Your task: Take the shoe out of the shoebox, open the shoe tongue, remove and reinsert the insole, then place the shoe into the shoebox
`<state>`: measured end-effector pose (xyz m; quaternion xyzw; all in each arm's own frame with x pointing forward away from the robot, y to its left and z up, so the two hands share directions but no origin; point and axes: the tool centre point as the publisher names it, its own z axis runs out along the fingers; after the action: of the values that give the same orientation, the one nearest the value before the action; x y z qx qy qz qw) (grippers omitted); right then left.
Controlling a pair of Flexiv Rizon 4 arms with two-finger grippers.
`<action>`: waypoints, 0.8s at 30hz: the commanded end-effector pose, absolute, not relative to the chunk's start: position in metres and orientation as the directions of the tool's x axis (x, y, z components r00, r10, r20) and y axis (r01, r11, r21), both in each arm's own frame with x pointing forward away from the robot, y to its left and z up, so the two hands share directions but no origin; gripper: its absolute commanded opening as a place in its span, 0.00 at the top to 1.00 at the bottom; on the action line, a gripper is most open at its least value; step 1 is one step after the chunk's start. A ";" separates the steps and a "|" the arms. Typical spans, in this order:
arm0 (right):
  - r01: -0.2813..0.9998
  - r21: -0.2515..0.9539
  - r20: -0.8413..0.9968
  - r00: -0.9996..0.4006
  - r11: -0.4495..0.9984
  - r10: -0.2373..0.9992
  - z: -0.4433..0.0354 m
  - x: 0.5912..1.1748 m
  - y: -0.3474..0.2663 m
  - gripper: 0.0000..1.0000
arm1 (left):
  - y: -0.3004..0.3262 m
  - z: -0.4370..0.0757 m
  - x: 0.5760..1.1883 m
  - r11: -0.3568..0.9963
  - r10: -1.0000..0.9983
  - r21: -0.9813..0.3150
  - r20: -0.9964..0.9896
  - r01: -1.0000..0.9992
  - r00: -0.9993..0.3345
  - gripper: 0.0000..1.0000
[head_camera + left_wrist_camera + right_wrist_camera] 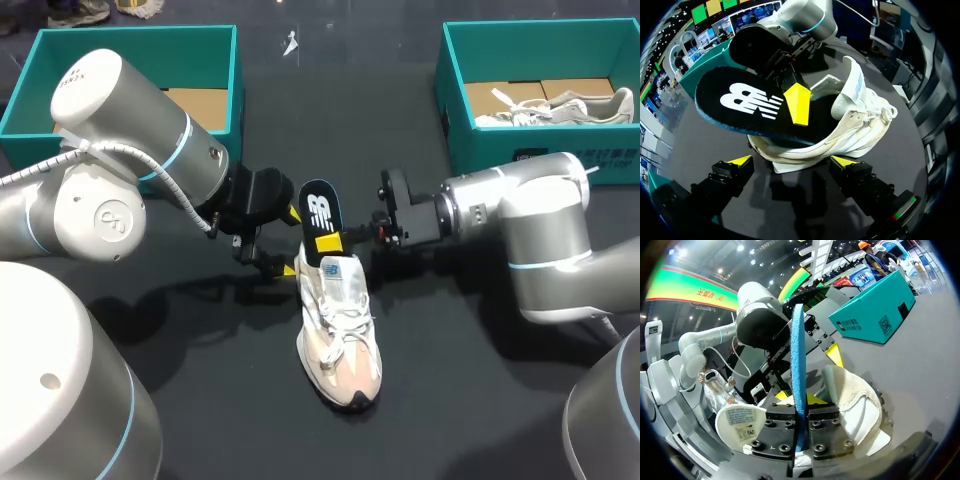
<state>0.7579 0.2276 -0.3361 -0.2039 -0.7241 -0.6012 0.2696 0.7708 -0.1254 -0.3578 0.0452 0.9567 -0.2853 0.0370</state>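
A white and beige sneaker [340, 330] lies mid-table, toe toward the front edge. A black insole [320, 213] with a white logo stands up out of its heel opening. My right gripper [330, 243] comes in from the right and is shut on the insole. In the right wrist view the insole's blue edge [799, 365] sits clamped in the right gripper [800, 427], over the shoe [857, 400]. My left gripper [290, 242] stands open, its yellow tips both to the left of the shoe and insole. The left wrist view shows the left gripper [792, 162] open before the shoe [850, 120] and insole [740, 105].
A teal shoebox [225, 60] stands at the back left, showing only a cardboard liner. A second teal shoebox [455, 95] at the back right holds another pale sneaker [560, 108]. The dark tabletop stretches around the shoe.
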 end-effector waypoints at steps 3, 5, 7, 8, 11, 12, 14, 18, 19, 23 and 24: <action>0.634 0.752 0.645 -0.764 0.182 -0.005 -0.339 0.742 0.221 1.00 | -0.125 -0.358 0.770 0.833 0.065 -0.542 -0.097 0.108 -0.993 0.00; 0.626 0.759 0.638 -0.770 0.180 -0.007 -0.336 0.741 0.222 1.00 | -0.125 -0.358 0.770 0.833 0.065 -0.542 -0.097 0.108 -0.993 0.00; 0.612 0.770 0.625 -0.781 0.180 -0.016 -0.331 0.741 0.223 0.82 | -0.125 -0.358 0.770 0.833 0.065 -0.542 -0.097 0.108 -0.993 0.00; 0.604 0.776 0.617 -0.786 0.182 -0.022 -0.330 0.742 0.224 0.76 | -0.125 -0.358 0.770 0.833 0.065 -0.542 -0.097 0.108 -0.993 0.00; 0.580 0.792 0.596 -0.802 0.191 -0.035 -0.325 0.744 0.226 0.65 | -0.125 -0.358 0.770 0.833 0.065 -0.542 -0.097 0.108 -0.993 0.00; 0.574 0.796 0.591 -0.806 0.193 -0.040 -0.322 0.746 0.228 0.64 | -0.125 -0.358 0.770 0.833 0.065 -0.542 -0.097 0.108 -0.993 0.00; 0.561 0.804 0.579 -0.814 0.199 -0.044 -0.319 0.748 0.230 0.64 | -0.125 -0.358 0.770 0.833 0.065 -0.542 -0.097 0.108 -0.993 0.00; 0.545 0.813 0.565 -0.824 0.205 -0.050 -0.313 0.756 0.234 0.64 | -0.125 -0.358 0.770 0.833 0.065 -0.542 -0.097 0.108 -0.993 0.00; 0.543 0.814 0.563 -0.825 0.206 -0.051 -0.312 0.758 0.235 0.65 | -0.125 -0.358 0.770 0.833 0.065 -0.542 -0.097 0.108 -0.993 0.00; 0.540 0.816 0.561 -0.826 0.208 -0.057 -0.310 0.766 0.237 0.67 | -0.125 -0.358 0.770 0.833 0.065 -0.542 -0.097 0.108 -0.993 0.00; 0.540 0.816 0.561 -0.826 0.205 -0.057 -0.311 0.768 0.238 0.72 | -0.125 -0.358 0.770 0.833 0.065 -0.542 -0.097 0.108 -0.993 0.00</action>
<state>0.7619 0.2351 -0.3089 -0.1665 -0.7360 -0.6105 0.2406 0.7708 -0.1254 -0.3578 0.0452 0.9567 -0.2853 0.0370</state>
